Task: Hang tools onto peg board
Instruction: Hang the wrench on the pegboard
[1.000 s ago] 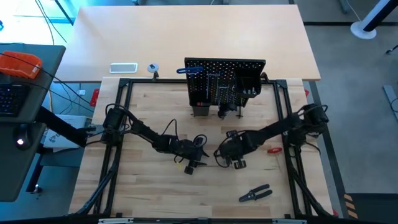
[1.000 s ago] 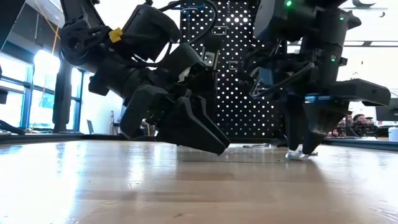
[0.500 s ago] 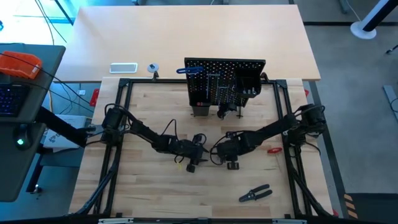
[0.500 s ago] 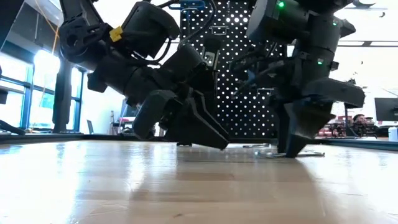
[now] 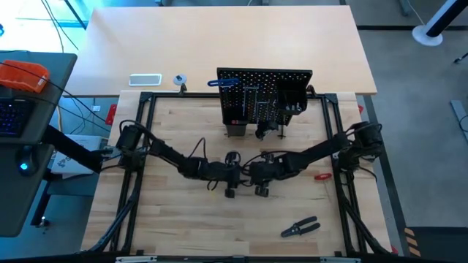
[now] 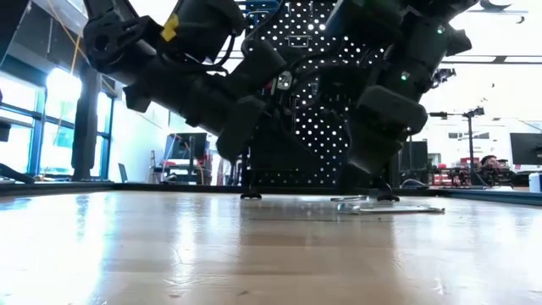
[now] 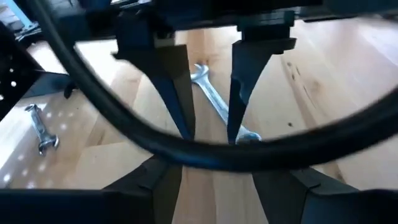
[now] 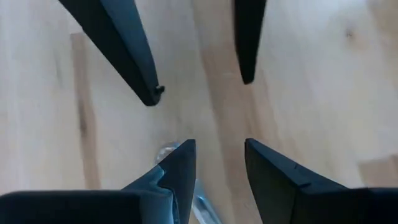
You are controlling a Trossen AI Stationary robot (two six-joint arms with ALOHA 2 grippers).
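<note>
The flat silver open-ended wrench (image 7: 219, 107) lies on the pale wooden worktop (image 5: 183, 226) mid-way before the upright black peg board (image 5: 265, 95), so you have both left pincer (image 5: 229, 191) and right pincer (image 5: 260, 189) meeting over it, jaws parted, empty.

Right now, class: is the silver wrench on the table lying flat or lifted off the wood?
Lying flat. The left wrist view shows the wrench resting on the table, between the open fingers of the left hand, not gripped.
</note>
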